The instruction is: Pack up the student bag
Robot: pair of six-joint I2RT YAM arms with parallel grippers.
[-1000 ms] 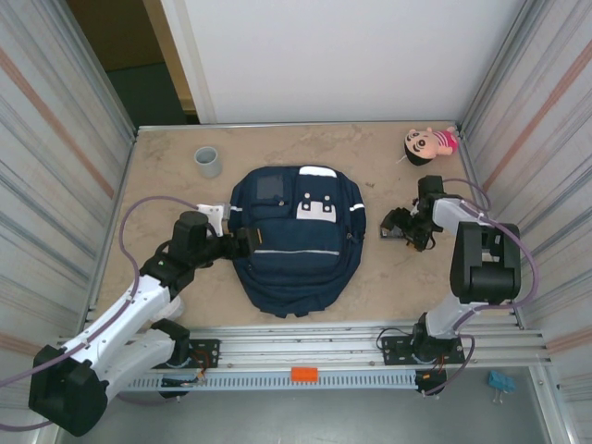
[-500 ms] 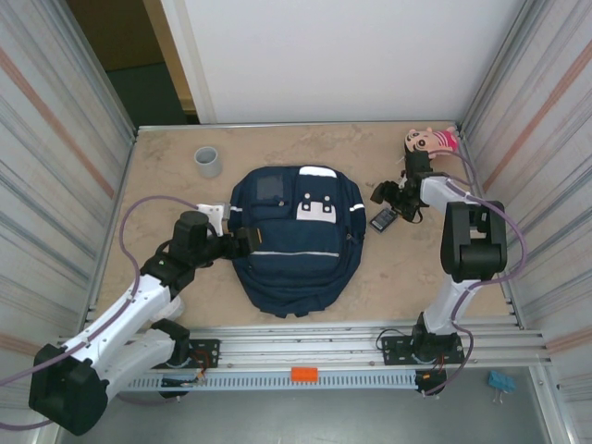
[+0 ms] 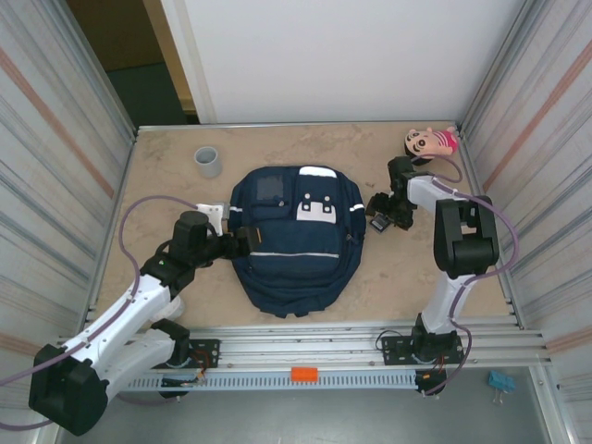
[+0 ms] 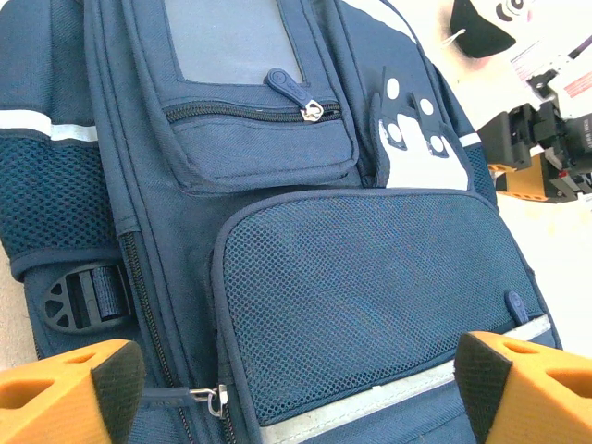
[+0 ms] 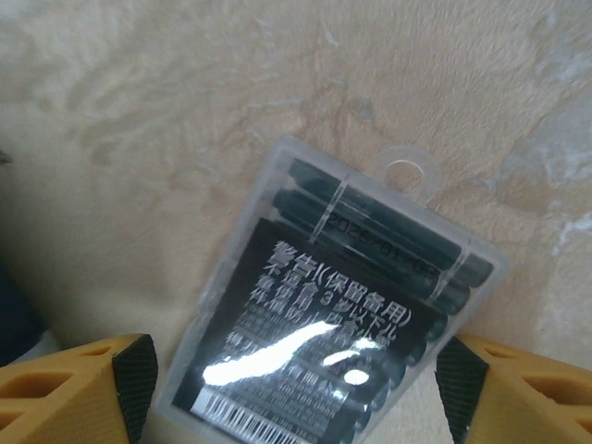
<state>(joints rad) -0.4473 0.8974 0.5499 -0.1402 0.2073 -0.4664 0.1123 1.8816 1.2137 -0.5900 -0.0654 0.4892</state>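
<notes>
1. A grey cup (image 3: 207, 161) stands upright on the beige table (image 3: 157, 199), at about 10 o'clock from the table's centre.
2. A small doll (image 3: 429, 141) with black hair and a pink top lies on its side at about 2 o'clock, near the far corner.
3. A clear plastic pack (image 5: 333, 314) of dark sticks lies flat on the table. In the right wrist view its hang hole points to 1 o'clock and its barcode to 7 o'clock.
4. An orange tag (image 3: 303, 374) sits on the metal rail (image 3: 305, 338) at 6 o'clock.
5. A blue clip (image 3: 499, 383) lies at about 5 o'clock, off the table.
</notes>
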